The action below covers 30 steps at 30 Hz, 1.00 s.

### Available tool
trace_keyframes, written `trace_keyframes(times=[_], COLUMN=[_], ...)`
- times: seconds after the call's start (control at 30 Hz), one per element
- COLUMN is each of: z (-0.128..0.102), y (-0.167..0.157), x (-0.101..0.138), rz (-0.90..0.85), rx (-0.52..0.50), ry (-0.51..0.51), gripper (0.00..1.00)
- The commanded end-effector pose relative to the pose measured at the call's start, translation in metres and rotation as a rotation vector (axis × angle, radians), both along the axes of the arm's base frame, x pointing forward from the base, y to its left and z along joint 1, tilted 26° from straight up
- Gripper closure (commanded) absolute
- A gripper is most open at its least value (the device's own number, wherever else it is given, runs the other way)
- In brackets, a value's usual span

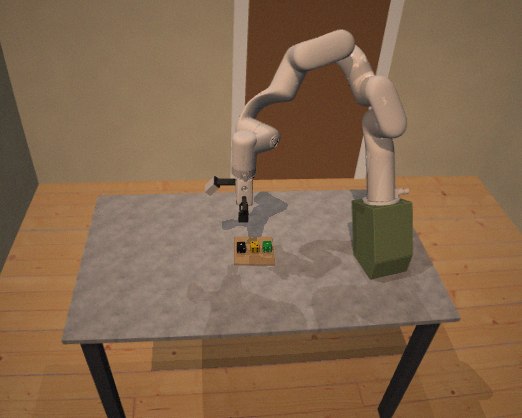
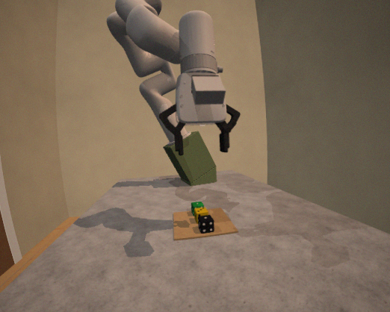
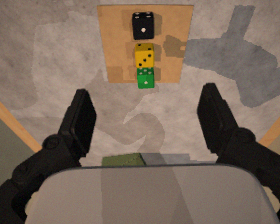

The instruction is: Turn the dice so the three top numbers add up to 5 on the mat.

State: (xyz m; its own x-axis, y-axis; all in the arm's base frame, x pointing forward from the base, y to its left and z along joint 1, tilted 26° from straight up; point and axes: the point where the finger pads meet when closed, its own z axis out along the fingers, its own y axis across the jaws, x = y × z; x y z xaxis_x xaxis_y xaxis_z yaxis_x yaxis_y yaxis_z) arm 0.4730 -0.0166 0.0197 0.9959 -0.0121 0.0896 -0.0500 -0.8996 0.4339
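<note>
While the end effector [image 2: 202, 143] hangs wide and empty above, black die [image 3: 143, 25], yellow die [image 3: 144, 55], green die [image 3: 146, 78] lie flat on tan mat [image 3: 180, 45]; tops apparently 1, 3, 1; task seemingly complete.

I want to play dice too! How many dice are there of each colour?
Black die: 1
Yellow die: 1
Green die: 1
Total: 3 dice, all in a row on the brown mat.
</note>
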Motion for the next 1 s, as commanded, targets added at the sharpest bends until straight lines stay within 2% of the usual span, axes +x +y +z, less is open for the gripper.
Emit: trace_keyframes(times=[0.0,0.97], z=[0.0093,0.0122], y=[0.0043,0.0057], x=[0.0,-0.0002], rz=[0.0,0.0], rx=[0.0,0.0], ry=[-0.002,-0.002], gripper=[0.0,0.0])
